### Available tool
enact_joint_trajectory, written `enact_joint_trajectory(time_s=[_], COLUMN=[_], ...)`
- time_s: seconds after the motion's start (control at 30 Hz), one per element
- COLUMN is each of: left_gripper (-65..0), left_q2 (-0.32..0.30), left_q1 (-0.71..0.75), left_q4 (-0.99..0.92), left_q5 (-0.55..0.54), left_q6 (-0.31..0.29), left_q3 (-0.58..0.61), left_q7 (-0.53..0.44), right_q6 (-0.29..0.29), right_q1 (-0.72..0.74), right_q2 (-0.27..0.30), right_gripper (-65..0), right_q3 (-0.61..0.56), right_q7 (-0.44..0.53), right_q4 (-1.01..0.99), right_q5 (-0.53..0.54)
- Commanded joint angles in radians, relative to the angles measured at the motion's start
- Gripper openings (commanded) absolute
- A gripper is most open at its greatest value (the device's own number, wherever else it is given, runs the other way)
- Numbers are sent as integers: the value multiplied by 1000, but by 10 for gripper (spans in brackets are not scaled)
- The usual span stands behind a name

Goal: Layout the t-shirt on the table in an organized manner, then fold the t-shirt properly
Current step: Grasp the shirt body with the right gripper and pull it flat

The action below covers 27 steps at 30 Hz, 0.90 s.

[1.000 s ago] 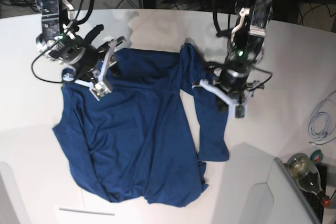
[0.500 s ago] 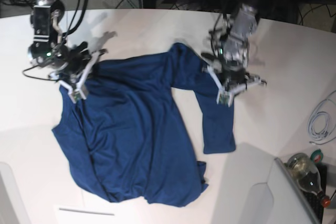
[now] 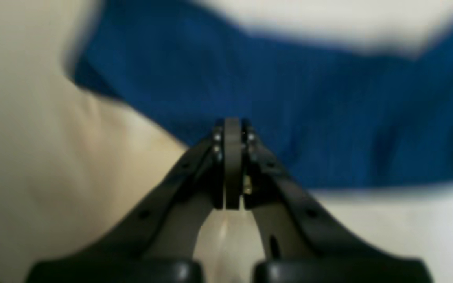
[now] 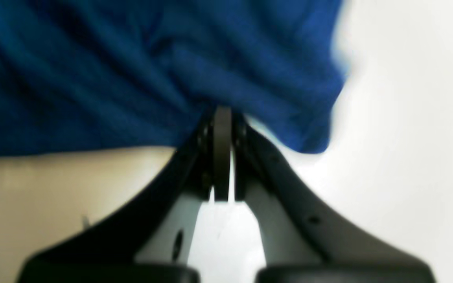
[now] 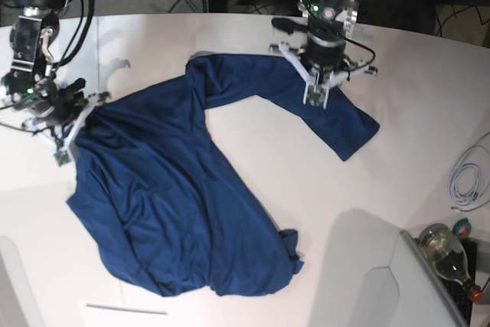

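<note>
The dark navy t-shirt (image 5: 168, 204) lies on the white table (image 5: 253, 151), its body at the near left and one long part stretched toward the far right. My left gripper (image 5: 315, 97) is shut on that stretched part; in the left wrist view its jaws (image 3: 232, 129) are pressed together at the edge of the cloth (image 3: 328, 118). My right gripper (image 5: 63, 155) is shut on the shirt's left upper corner. In the right wrist view the fabric (image 4: 92, 78) bunches into folds at the closed tips (image 4: 221, 118).
A white cable (image 5: 467, 178) lies at the right edge. A glass bottle (image 5: 448, 254) sits at the near right beside a raised white panel (image 5: 367, 281). Dark cables and equipment crowd the floor beyond the table's curved far edge.
The right gripper has shut on the shirt's corner and moved left. The left gripper has carried its part toward the far edge. The shirt is now pulled out wider between them.
</note>
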Motion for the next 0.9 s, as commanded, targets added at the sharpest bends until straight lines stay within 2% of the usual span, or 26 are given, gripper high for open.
enact_joint_trajectory(time_s=[0.0,0.07,0.13,0.23,0.3,0.37,0.43,0.57,0.7,0.87], left_gripper=[-650,-650,-650,-650,-650,-650,-650,-650,-650,-650], left_q2=[-5,-2,-5,-9,-9,-9,-9,0,1,1], left_q1=[-12,-19,-21,-12,21,56,87,134,162,163], left_q4=[46,92,114,109,109,114,115,115,112,109], left_q5=[-20,-105,-193,-314,-369,-397,-411,-408,-409,-406], left_q6=[15,15,15,15,14,-19,-88,-177,-194,-194], left_q3=[-33,-109,-205,-363,-465,-551,-642,-772,-849,-860], left_q7=[-21,-21,-21,-21,-23,-26,-23,-21,-21,-21], right_q6=[3,3,3,-9,-88,-178,-239,-259,-261,-262], right_q1=[3,-4,32,142,227,309,380,498,573,641], right_q2=[-15,-46,-49,-61,-90,-117,-155,-216,-242,-247], right_gripper=[-635,-629,-578,-399,-302,-252,-243,-242,-245,-246], right_q3=[-21,-122,-246,-449,-558,-650,-725,-780,-782,-779], right_q7=[22,16,15,15,22,39,120,225,328,475], right_q4=[79,179,193,79,-43,-172,-312,-560,-748,-996], right_q5=[13,12,12,12,12,15,13,15,18,18])
